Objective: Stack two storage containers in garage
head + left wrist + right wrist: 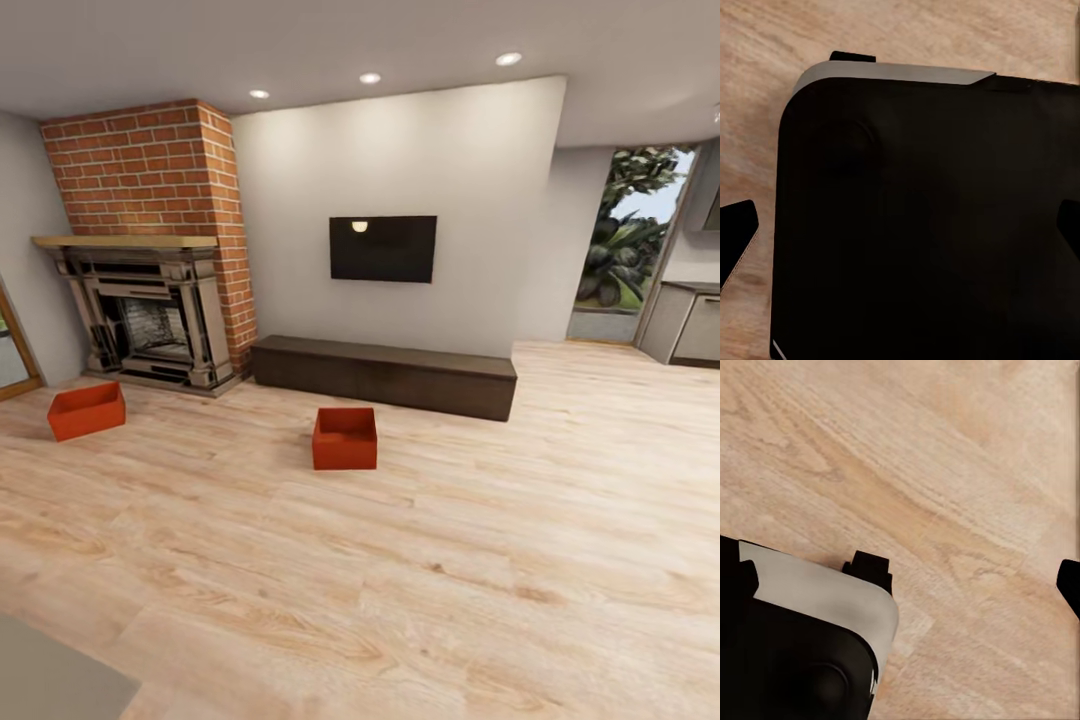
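1. Wood-plank floor point(400, 600), bare nearby. Finger spread: cannot tell, either arm.
2. Middle container point(345, 438), mid-floor; likely stiff, light. Grip opposite rims.
3. Second container point(86, 410) beside the brick fireplace point(150, 300).

You had two orange-red open bins upright on the living room planks: the left container point(86, 410) near the fireplace, the other container point(345, 438) before the cabinet.

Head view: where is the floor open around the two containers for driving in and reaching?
Bare planks span the foreground up to the nearer container, and run right of it toward the doorway. A clear strip separates it from the cabinet. It is tighter by the far container, near the fireplace.
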Robot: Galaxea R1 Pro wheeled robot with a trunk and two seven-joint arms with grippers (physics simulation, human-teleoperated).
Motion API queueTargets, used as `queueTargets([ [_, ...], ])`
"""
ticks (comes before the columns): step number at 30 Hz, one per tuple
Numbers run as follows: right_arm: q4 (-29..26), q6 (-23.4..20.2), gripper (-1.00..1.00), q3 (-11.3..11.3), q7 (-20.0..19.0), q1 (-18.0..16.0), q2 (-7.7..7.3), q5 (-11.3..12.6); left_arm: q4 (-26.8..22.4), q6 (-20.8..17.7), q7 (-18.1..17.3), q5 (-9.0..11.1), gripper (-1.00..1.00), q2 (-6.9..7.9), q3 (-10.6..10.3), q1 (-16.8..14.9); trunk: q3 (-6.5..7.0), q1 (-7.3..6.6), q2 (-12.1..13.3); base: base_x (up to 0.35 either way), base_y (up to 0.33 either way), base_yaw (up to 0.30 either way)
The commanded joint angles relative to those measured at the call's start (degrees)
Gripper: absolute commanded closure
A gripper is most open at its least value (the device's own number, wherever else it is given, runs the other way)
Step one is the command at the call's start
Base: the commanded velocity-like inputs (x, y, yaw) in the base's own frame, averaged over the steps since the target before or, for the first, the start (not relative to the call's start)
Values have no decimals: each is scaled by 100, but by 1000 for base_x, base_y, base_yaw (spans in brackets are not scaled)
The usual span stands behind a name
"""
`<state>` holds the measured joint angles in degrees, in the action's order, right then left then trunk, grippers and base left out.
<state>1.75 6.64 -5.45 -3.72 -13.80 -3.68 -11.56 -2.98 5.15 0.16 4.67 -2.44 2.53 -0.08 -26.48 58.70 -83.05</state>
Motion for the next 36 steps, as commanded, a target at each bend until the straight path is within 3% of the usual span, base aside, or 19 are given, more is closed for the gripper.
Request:
queueTargets([
  [1, 19, 37, -100, -44, -11, -8, 1, 4, -1, 13, 2, 45, -100, -2, 20, -1, -5, 3, -3, 322, 0, 0],
  [10, 19, 1, -100, -52, -8, -8, 15, 4, -1, 13, 2, 44, -100, -2, 20, -1, -5, 3, -3, 322, 0, 16],
  [23, 19, 28, -100, -45, -7, -8, 13, 4, -1, 21, 2, 43, -100, -2, 20, -1, -5, 3, -3, 322, 0, 229],
  [36, 19, 30, -100, -44, -6, -8, 7, 4, -1, 21, 2, 43, -100, -2, 20, -1, -5, 3, -3, 322, 0, 21],
])
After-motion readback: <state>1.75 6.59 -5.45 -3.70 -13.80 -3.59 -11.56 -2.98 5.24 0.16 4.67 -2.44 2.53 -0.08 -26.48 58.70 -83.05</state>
